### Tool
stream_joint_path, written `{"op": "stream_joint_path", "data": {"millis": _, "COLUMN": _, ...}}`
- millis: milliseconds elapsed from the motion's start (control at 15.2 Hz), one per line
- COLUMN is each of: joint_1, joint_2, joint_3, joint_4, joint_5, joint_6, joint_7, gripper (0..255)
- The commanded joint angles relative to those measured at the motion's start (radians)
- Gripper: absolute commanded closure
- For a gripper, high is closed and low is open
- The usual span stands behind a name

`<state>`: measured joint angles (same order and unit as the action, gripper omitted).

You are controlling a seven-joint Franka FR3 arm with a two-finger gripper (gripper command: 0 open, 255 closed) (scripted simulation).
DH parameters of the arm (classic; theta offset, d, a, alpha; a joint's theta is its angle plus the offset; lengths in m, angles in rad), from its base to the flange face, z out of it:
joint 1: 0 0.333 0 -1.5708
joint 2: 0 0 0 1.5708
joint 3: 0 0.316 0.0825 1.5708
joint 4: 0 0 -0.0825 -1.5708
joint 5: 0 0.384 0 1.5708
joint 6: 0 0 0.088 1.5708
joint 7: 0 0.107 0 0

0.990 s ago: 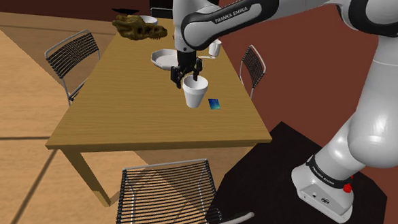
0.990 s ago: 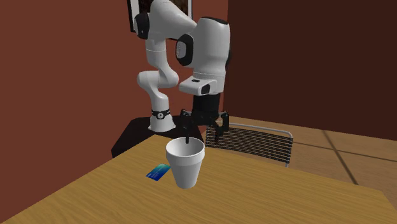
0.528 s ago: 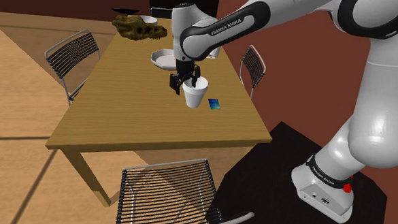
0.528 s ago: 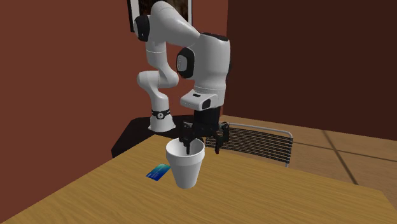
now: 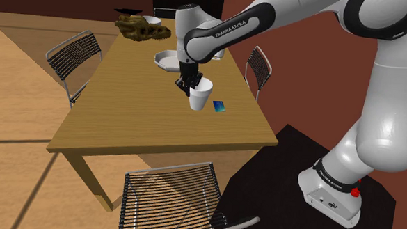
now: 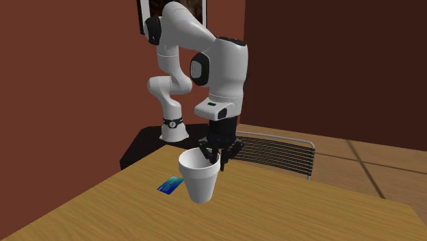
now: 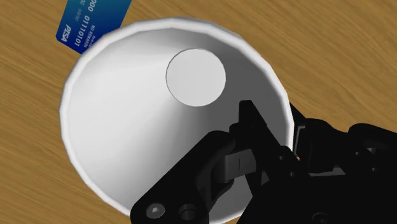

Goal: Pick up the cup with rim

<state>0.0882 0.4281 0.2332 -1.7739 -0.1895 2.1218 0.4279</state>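
A white tapered cup with a rolled rim (image 5: 200,98) (image 6: 198,179) (image 7: 133,108) stands upright on the wooden table (image 5: 125,114). My black gripper (image 5: 191,86) (image 6: 214,157) (image 7: 280,143) points straight down over the edge of the cup farthest from the blue card. It is shut on the cup's wall: one finger (image 7: 232,162) reaches inside the cup and the other presses on the outside. The cup's base still looks to be on the table.
A blue card (image 5: 219,106) (image 6: 170,185) (image 7: 95,22) lies flat beside the cup. Farther along the table are a white dish (image 5: 170,60) and a brown dinosaur skull (image 5: 142,29). Wire chairs (image 5: 73,53) (image 5: 259,67) (image 5: 168,196) stand around the table.
The open gripper came down over the cup's rim, one finger going inside. Its fingers then closed together on the cup's wall. The cup has stayed in place.
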Motion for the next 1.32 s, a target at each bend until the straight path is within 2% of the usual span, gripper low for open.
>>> {"op": "stream_joint_path", "data": {"millis": 0, "joint_1": 0.000, "joint_2": 0.001, "joint_3": 0.000, "joint_4": -0.001, "joint_5": 0.000, "joint_6": 0.000, "joint_7": 0.000, "gripper": 255}}
{"op": "stream_joint_path", "data": {"millis": 1254, "joint_1": -0.006, "joint_2": -0.085, "joint_3": 0.013, "joint_4": 0.086, "joint_5": 0.032, "joint_6": -0.170, "joint_7": -0.028, "gripper": 255}}
